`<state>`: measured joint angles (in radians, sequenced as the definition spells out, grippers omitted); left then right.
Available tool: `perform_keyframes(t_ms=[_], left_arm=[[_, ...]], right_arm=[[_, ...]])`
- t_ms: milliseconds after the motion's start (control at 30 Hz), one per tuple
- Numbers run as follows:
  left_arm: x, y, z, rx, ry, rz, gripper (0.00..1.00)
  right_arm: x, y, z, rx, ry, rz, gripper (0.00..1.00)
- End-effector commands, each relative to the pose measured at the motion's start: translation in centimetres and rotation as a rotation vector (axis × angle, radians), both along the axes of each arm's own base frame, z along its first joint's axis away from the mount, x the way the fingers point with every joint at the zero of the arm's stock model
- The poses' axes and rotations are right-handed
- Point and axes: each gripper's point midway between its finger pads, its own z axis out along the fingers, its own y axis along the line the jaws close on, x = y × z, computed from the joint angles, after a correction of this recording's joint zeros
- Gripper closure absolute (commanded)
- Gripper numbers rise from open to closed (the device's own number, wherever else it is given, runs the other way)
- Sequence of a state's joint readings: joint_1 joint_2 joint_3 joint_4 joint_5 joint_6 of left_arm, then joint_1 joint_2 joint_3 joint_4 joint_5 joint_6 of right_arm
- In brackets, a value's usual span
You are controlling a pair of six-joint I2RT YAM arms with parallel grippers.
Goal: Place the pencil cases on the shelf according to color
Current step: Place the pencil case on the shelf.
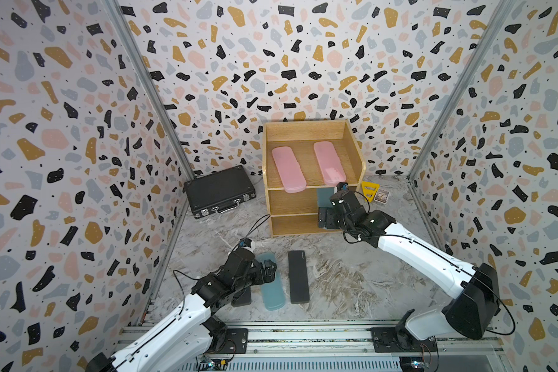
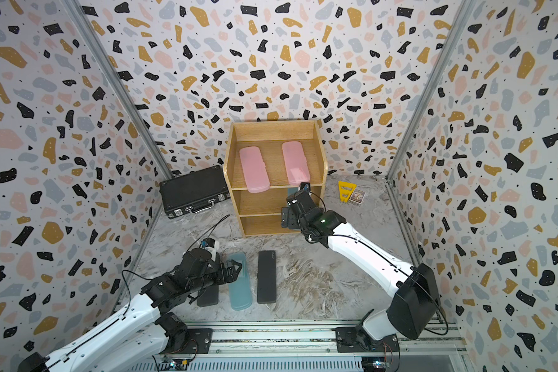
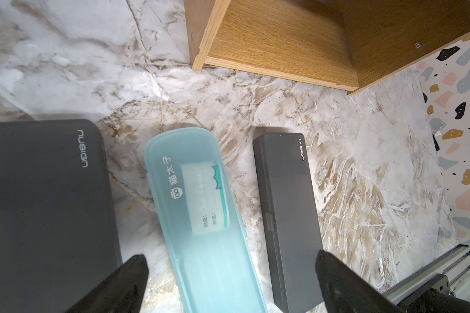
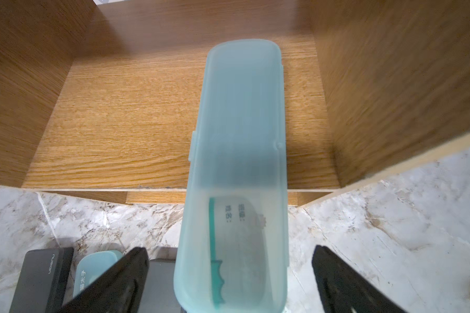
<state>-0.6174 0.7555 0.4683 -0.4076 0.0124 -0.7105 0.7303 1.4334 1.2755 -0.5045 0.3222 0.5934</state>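
Right wrist view shows the right gripper with jaws wide. Its fingers flank the near end of a teal case with a gap on each side, so nothing is held. That case lies straight ahead of the fingers, its long axis running away from them into the shelf. The far half rests on the middle tier, and the near half overhangs the front edge. A straight push along that axis would likely seat it deeper, and a straight pull back should clear it.

Left wrist view shows the left gripper also spread wide and empty, over a loose teal case on the table. This case runs lengthwise away from the fingers toward the shelf, slightly slanted. A black case lies just beside it, close under one finger, and the other black case lies on its far side. The left arm is much the nearer to all three. Both pink cases lie on the top tier.
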Motion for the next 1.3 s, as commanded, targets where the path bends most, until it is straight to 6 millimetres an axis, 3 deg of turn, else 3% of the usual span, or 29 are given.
perform_keyframes(t_ms=[0,267,400,467,533,700,833,1267], left_arm=[[0.4,0.2,1.1,0.009,-0.032,0.01,0.0],[0.6,0.3,1.3,0.013,-0.038,0.019,0.0],[0.6,0.4,1.3,0.011,-0.037,0.026,0.0],[0.6,0.4,1.1,0.011,-0.034,0.03,0.0],[0.7,0.4,0.9,0.009,-0.033,0.037,0.0],[0.5,0.3,0.3,-0.002,-0.012,0.037,0.0],[0.3,0.2,0.0,-0.004,-0.002,0.034,0.0],[0.0,0.5,-0.5,0.01,0.011,0.028,0.0]], right_arm=[[-1.4,-0.9,1.1,0.025,-0.01,0.021,0.0],[-5.7,-2.8,0.7,0.067,0.026,0.07,0.16],[-7.5,-3.5,0.2,0.081,0.039,0.097,0.4],[-8.1,-3.0,-0.8,0.108,0.067,0.121,0.56],[-8.3,-2.0,-2.1,0.137,0.099,0.148,0.64],[-7.2,0.5,-3.9,0.214,0.108,0.169,0.72],[-5.6,1.4,-4.0,0.203,0.098,0.159,0.72],[-0.4,0.1,-3.6,0.155,0.071,0.073,0.72]])
